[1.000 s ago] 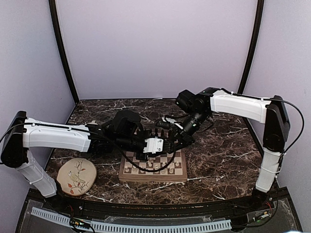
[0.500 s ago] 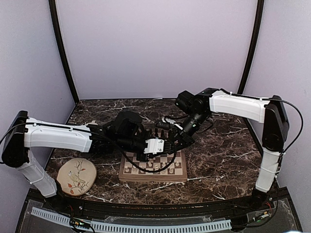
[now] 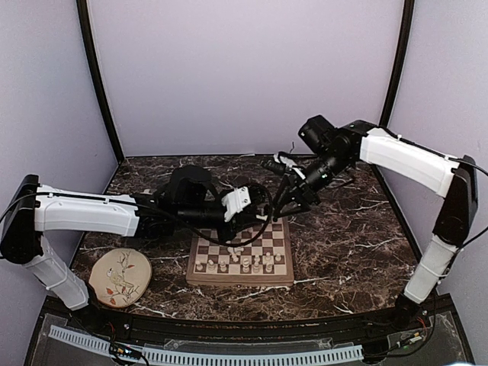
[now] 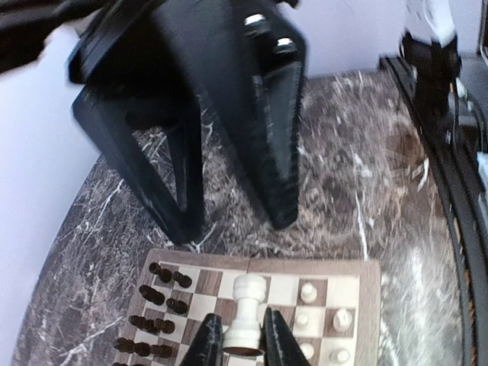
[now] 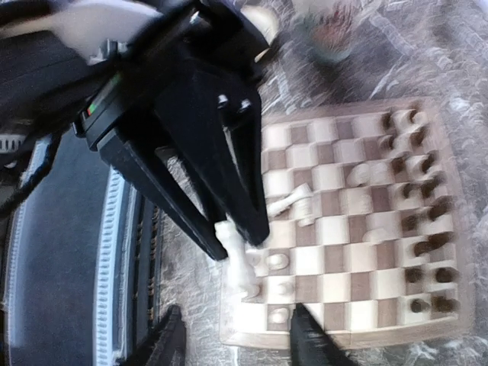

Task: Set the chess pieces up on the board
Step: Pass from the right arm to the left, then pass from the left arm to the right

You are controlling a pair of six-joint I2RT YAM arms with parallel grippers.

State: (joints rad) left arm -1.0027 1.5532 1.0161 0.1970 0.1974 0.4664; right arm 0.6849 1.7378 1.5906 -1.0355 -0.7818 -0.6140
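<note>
Dark marble-veined table (image 3: 343,236) with wooden chessboard (image 3: 241,280) at centre, round bird-patterned plate (image 3: 120,276) front-left.

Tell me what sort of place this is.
Probably a robot test booth, not a home: plain lilac walls close in a marble-patterned table, a left arm and right arm rise from its near edge, and a chessboard sits between them.
</note>
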